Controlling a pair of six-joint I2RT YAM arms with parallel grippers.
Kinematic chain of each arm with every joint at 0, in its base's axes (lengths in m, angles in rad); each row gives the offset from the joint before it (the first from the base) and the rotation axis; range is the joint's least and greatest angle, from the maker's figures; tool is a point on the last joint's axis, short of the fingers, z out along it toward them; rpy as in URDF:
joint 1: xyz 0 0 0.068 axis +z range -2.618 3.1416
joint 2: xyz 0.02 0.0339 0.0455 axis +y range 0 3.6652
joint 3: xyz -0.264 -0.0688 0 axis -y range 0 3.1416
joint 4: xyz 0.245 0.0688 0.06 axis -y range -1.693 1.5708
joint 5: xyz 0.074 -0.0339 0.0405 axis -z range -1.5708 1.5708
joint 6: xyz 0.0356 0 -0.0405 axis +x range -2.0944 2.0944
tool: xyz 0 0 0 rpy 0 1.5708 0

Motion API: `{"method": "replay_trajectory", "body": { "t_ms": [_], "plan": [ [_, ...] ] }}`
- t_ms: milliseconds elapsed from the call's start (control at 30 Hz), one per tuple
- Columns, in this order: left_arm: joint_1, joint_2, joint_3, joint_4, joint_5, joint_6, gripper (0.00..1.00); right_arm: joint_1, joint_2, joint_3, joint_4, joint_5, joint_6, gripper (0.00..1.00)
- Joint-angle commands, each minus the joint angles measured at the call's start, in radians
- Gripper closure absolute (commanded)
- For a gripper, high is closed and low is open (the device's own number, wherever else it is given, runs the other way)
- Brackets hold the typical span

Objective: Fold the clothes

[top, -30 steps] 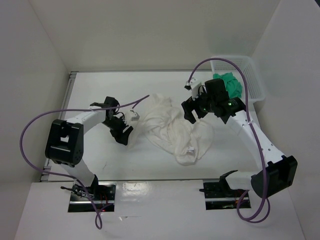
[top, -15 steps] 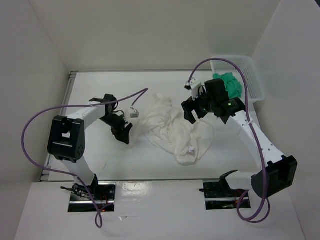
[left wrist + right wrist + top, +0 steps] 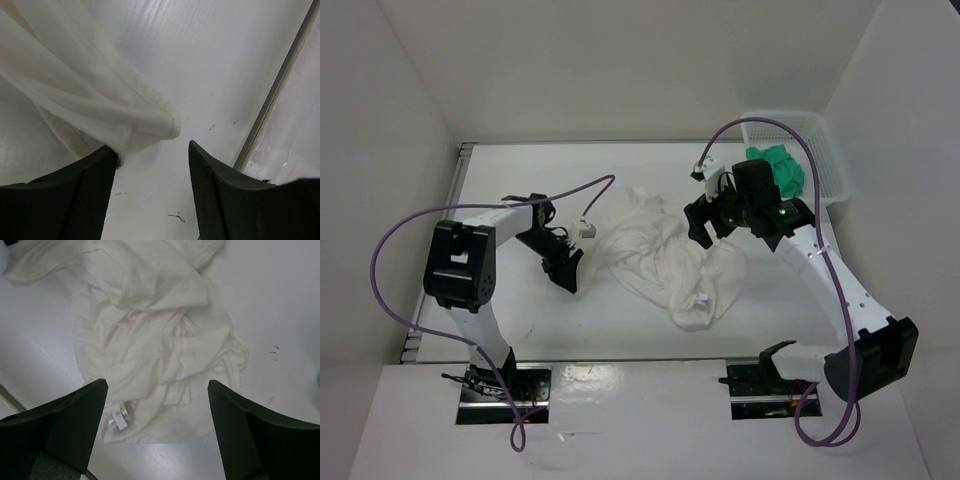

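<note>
Top external: clothes lie crumpled mid-table as one white heap. The fabric looks thin, soft and light, so it will likely sag and slide, with no stiffness. Best hold is probably a hem or corner, like the rolled edge at its 9 o'clock. Left gripper sits there, jaws apart, edge against one finger, nothing clamped. Right gripper hovers at the heap's 1 o'clock, jaws wide, empty. Table is smooth, white and walled; basket with green cloth at 2 o'clock.

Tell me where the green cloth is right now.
In the top view the green cloth sits in the white mesh basket at the far right corner of the table, right of the white garment.
</note>
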Motion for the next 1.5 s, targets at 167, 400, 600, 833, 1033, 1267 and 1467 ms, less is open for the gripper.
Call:
{"method": "replay_trajectory", "body": {
  "t_ms": [167,400,600,833,1033,1267,1467],
  "plan": [
    [0.015,0.033,0.096,-0.067,0.085,0.063,0.41,-0.006,-0.037,-0.016,0.054,-0.015,0.005,0.11],
    [0.015,0.095,0.148,-0.127,0.104,0.097,0.48,-0.006,-0.055,-0.016,0.054,-0.015,0.005,0.11],
    [0.015,0.126,0.148,-0.136,0.093,0.106,0.48,-0.006,-0.077,-0.025,0.054,-0.024,0.005,0.11],
    [0.015,0.126,0.148,-0.136,0.082,0.106,0.48,-0.006,-0.077,-0.025,0.054,-0.033,0.005,0.11],
    [-0.011,0.151,0.168,-0.176,0.094,0.133,0.59,-0.015,-0.086,-0.025,0.054,-0.033,0.005,0.11],
    [-0.011,0.161,0.191,-0.267,0.145,0.222,0.78,-0.015,-0.095,-0.043,0.054,-0.033,0.005,0.11],
    [-0.039,0.151,0.248,-0.359,0.203,0.262,0.89,-0.015,-0.104,-0.043,0.054,-0.033,0.005,0.11]
  ]
}}
